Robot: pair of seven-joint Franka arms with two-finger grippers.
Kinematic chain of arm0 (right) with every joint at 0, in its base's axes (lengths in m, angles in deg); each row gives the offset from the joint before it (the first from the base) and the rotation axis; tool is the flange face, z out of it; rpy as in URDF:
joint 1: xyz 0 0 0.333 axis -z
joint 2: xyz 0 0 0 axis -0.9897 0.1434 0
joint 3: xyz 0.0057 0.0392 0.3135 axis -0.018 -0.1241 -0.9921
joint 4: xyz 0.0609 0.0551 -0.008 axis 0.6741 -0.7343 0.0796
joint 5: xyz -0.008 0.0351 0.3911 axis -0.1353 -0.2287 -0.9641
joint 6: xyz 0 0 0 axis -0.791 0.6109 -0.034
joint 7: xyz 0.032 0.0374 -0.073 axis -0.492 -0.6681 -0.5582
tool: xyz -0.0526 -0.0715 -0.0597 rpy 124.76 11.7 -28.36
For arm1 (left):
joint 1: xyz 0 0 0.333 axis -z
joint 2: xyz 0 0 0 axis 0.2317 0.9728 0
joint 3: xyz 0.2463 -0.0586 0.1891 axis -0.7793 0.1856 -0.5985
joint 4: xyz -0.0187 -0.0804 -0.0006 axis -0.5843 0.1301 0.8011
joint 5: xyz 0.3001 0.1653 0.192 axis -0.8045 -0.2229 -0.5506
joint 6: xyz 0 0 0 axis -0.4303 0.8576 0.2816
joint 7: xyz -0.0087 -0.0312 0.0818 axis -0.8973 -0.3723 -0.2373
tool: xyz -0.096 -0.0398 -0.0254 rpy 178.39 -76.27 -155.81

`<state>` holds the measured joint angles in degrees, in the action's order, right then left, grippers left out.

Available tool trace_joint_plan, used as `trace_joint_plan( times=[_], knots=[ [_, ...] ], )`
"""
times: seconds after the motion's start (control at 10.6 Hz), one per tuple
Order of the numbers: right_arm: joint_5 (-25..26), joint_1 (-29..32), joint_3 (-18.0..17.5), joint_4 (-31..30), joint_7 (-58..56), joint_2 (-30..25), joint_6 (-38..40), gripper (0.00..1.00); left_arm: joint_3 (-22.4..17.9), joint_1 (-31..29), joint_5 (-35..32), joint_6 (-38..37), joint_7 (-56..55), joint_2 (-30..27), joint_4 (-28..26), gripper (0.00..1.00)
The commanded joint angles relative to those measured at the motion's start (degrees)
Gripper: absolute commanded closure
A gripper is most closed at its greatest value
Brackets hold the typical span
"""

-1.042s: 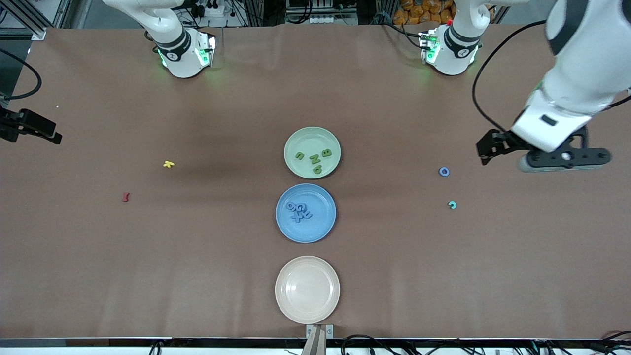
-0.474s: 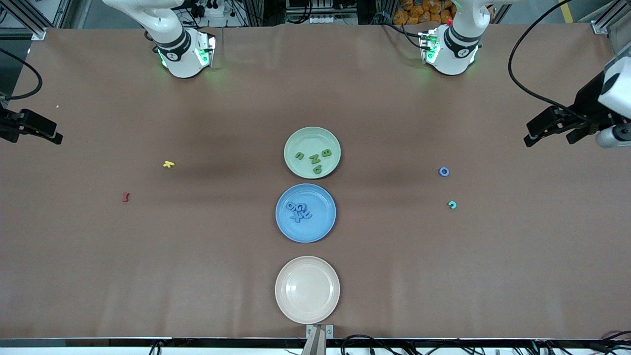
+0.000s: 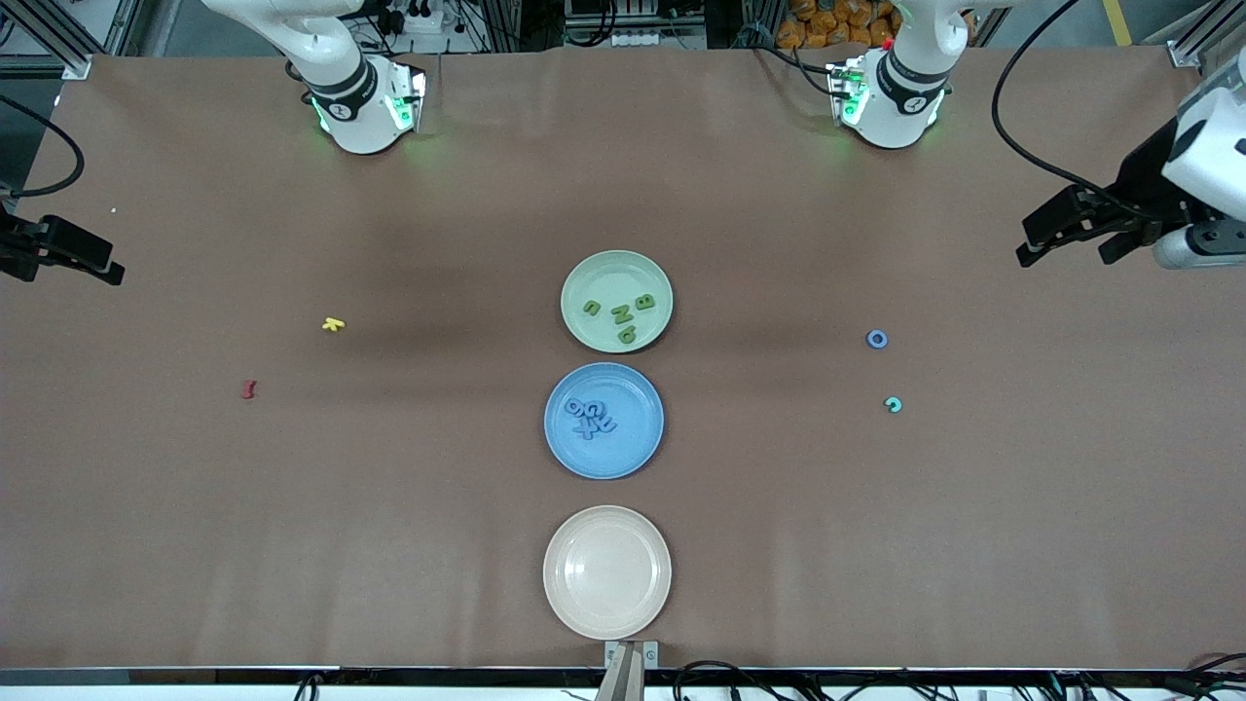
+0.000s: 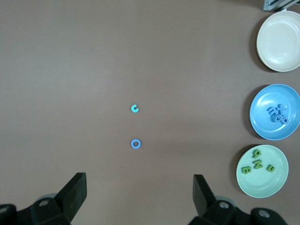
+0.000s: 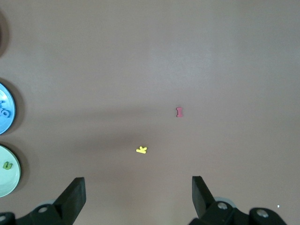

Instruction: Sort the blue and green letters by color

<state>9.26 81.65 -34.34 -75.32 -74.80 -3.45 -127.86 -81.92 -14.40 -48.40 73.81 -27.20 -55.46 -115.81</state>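
Note:
Several green letters point(image 3: 621, 313) lie apart in the pale green plate point(image 3: 584, 277), which the left wrist view shows as green letters point(image 4: 257, 161) in the green plate point(image 4: 276, 185). Several blue letters point(image 3: 589, 417) are piled in the blue plate point(image 3: 633, 453), one plate nearer the front camera; the same blue letters point(image 4: 276, 114) show in the left wrist view. My left gripper point(image 3: 1066, 255) point(image 4: 139, 180) hangs open and empty over bare table at the left arm's end. My right gripper point(image 3: 63, 265) point(image 5: 138, 183) waits open and empty over the right arm's end.
An empty beige plate point(image 3: 606, 571) sits nearest the front camera. A small blue ring letter point(image 3: 877, 339) and a teal c point(image 3: 893, 404) lie toward the left arm's end. A yellow letter point(image 3: 333, 324) and a red letter point(image 3: 248, 389) lie toward the right arm's end.
My left arm has swung away from beside the ring letter toward the table's end and risen slightly. The right arm and all letters have stayed put.

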Motion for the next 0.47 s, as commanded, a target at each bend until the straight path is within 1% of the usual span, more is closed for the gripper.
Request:
trace_joint_plan(
  times=[0.0, 0.19, 0.38],
  knots=[
    [0.1, -0.2, 0.2, 1.3, 0.7, 0.6, 0.4, 0.0, 0.2, 1.9, -1.7, -0.5, 0.0, -2.0, -1.7, 0.0],
    [0.1, -0.2, 0.2, 1.3, 0.7, 0.6, 0.4, 0.0, 1.1, 2.1, -5.0, -2.3, -0.3, -2.0, -1.2, 0.0],
    [0.1, -0.2, 0.2, 1.3, 0.7, 0.6, 0.4, 0.0, 1.2, 2.3, -5.5, -2.7, -0.3, -2.0, -1.1, 0.0]
  ],
)
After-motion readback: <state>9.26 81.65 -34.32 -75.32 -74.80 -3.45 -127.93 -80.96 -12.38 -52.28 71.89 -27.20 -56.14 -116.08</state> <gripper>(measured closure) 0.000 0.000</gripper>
